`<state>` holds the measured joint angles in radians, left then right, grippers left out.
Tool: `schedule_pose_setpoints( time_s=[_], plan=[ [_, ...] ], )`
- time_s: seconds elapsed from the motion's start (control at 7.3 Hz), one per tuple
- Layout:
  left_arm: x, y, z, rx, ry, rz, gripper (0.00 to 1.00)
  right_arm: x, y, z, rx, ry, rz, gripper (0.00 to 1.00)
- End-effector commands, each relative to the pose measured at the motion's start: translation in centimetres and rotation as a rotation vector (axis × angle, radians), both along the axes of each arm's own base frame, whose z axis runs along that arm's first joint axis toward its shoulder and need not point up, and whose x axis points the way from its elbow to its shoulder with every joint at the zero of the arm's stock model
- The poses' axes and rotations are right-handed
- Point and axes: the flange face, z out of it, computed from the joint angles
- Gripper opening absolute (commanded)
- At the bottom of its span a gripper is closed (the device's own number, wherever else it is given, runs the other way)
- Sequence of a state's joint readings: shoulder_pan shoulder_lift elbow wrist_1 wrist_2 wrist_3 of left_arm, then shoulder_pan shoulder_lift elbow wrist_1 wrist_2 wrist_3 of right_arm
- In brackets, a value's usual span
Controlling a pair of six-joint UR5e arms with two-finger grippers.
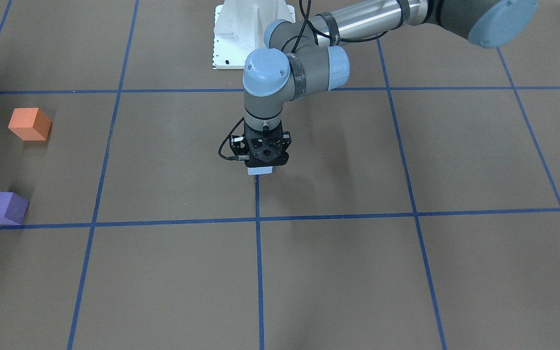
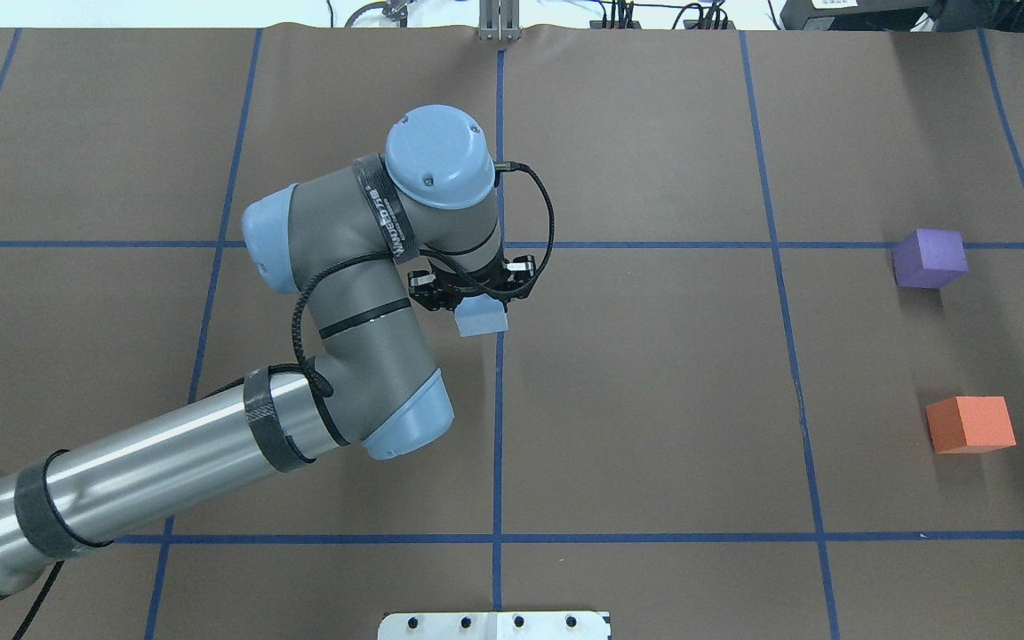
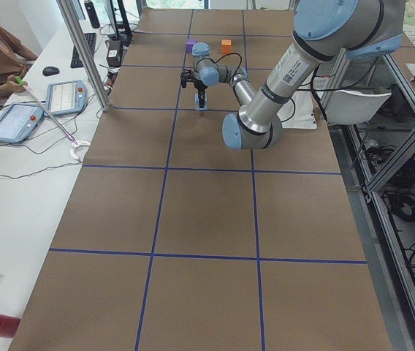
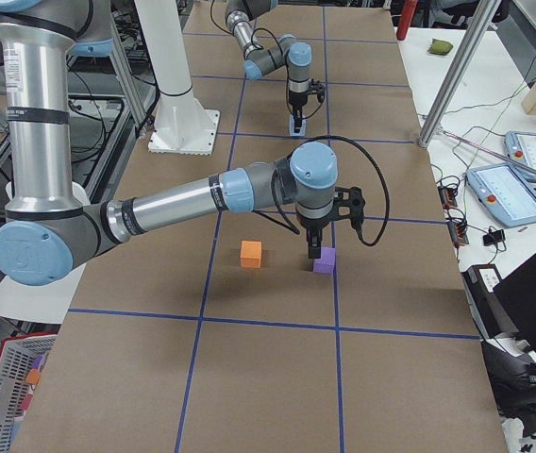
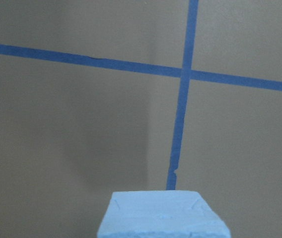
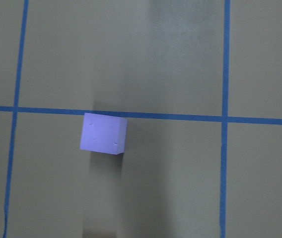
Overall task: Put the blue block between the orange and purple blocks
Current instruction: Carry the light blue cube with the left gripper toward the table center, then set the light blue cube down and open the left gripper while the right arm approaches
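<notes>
We see the blue block (image 2: 482,322) near the middle of the table (image 2: 654,400), against the centre tape line (image 2: 499,418) and well apart from the orange block (image 2: 971,424) and the purple block (image 2: 929,258) at the robot's right end. It looks like a cube, so we find no long axis. Its top face lies level and its sides run roughly along the taped grid, turned a little. The left gripper (image 1: 260,164) points straight down right over it, and only one edge of the block shows from under the gripper's black body. The fingers are hidden there and out of frame in the left wrist view, but the jaws stand about half open and grip the block. We cannot tell whether the block rests on the table. The right gripper (image 4: 316,247) shows only from the side, lined up with the purple block, and we cannot judge its opening.
</notes>
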<state>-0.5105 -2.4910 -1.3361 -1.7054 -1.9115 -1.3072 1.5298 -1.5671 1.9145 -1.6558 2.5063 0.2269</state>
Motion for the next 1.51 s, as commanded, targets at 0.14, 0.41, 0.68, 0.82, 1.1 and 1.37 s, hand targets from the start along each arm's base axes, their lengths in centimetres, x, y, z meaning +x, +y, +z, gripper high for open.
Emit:
schedule_pose_setpoints(
  time_s=[0.14, 0.41, 0.68, 0.82, 1.1, 1.37],
  plan=[
    [1.6, 1.2, 0.3, 0.011, 0.01, 0.018, 1.0, -5.3, -1.5, -9.1, -0.052, -0.056, 0.041, 1.0],
    [-1.1, 0.2, -2.2, 0.03, 0.056, 0.004, 1.0, -9.1, -1.9, -17.3, -0.075, -0.066, 0.027, 1.0],
    [-10.9, -4.8, -5.2, -0.088, 0.151, 0.031, 1.0, -14.4, -1.9, -25.0, -0.113, -0.058, 0.003, 1.0],
    [-14.4, -5.9, -3.8, -0.105, 0.149, 0.002, 1.0, -18.4, -1.3, -28.1, -0.114, -0.052, -0.016, 1.0],
    [-21.0, -5.6, 2.9, -0.052, 0.108, 0.006, 1.0, -29.4, 1.6, -34.7, -0.113, -0.008, -0.004, 1.0],
    [-29.1, -4.5, 8.1, 0.024, 0.02, 0.045, 1.0, -42.1, 4.2, -39.6, -0.114, 0.061, 0.005, 1.0]
  ],
)
